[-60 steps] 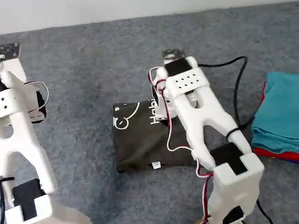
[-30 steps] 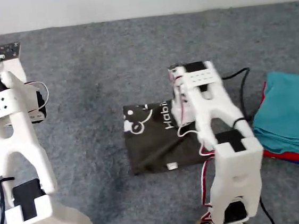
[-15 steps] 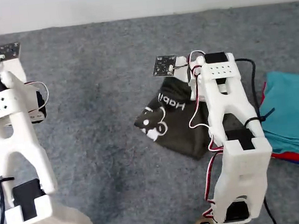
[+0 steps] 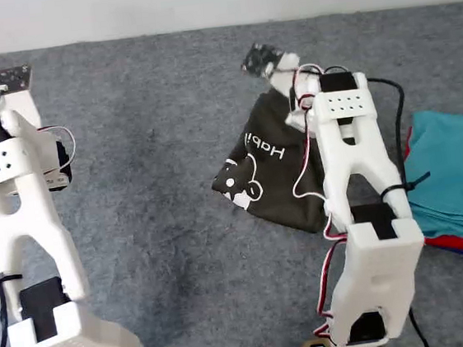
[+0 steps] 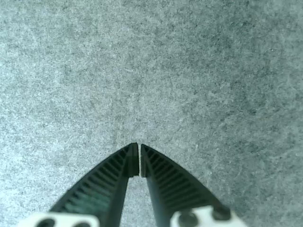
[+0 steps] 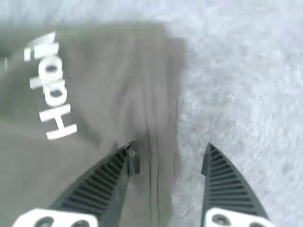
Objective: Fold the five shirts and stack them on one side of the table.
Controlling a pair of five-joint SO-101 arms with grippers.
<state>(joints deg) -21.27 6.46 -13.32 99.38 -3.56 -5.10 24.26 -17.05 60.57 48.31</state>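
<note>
While agape, right gripper (image 6: 170, 149) over shirt (image 6: 85, 94)

Left gripper (image 5: 139, 161): both ribbed black fingers (image 5: 113, 182) meet at the tips, jaws closed with nothing between them. It hangs over bare grey carpet (image 5: 189, 71). The white bases of the fingers sit at the frame's edge.

tabletop (image 4: 150, 107): covered in grey felt | black shirt (image 4: 270, 182): laid folded right of centre | folded stack (image 4: 455, 175): placed at right edge, teal on top
</note>
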